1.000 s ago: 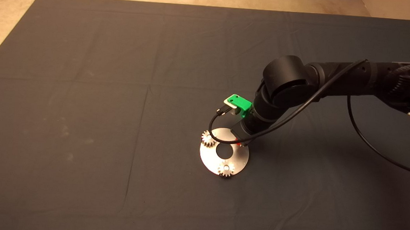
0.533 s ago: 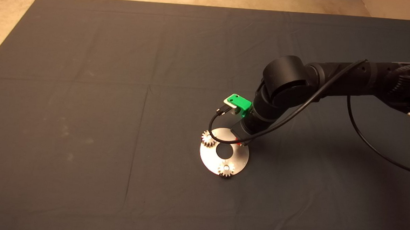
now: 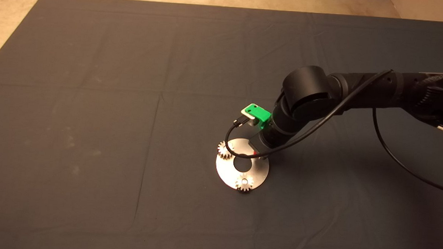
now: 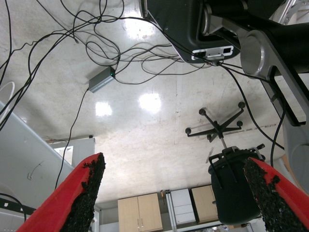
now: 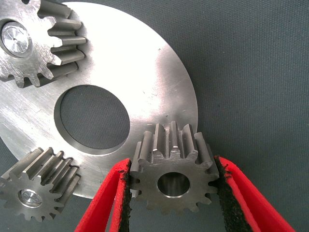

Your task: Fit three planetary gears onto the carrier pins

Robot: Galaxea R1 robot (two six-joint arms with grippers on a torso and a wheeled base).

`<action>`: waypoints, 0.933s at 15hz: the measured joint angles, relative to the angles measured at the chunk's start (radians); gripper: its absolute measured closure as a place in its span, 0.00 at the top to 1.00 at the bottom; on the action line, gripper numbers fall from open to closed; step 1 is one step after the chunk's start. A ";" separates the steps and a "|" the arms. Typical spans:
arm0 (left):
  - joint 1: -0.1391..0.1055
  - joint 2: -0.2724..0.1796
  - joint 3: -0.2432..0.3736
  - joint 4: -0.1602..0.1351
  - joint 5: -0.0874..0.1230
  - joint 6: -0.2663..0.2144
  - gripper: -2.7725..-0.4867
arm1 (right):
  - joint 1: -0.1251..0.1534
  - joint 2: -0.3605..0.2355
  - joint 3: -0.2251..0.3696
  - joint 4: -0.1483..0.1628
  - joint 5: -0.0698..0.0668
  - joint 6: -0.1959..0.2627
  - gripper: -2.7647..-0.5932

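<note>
Head view: arm hides right claw (image 5: 174, 193), gear (image 5: 172, 176).

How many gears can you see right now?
3: two gears sit on pins on the disc, one and another; the third is held by the right gripper.

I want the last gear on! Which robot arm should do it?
The right one. Its gripper is shut on the third gear, right over the disc where two gears already sit. The left gripper is open, pointing at the floor.
</note>
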 joint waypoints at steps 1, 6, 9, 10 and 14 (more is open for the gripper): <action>0.000 -0.001 0.000 0.000 0.000 0.001 0.68 | 0.000 0.000 0.000 -0.001 0.000 0.000 0.21; 0.000 -0.006 0.000 0.000 0.000 0.008 0.68 | 0.000 0.000 0.000 -0.007 0.000 0.003 0.21; 0.000 -0.006 0.000 0.000 0.000 0.008 0.68 | 0.000 0.000 0.000 -0.009 0.001 0.003 0.23; 0.000 -0.006 0.000 0.000 0.000 0.008 0.68 | 0.000 0.000 0.000 -0.010 0.001 0.003 0.23; 0.000 -0.006 0.000 0.000 0.000 0.008 0.68 | 0.000 0.001 0.000 -0.019 0.004 0.003 0.26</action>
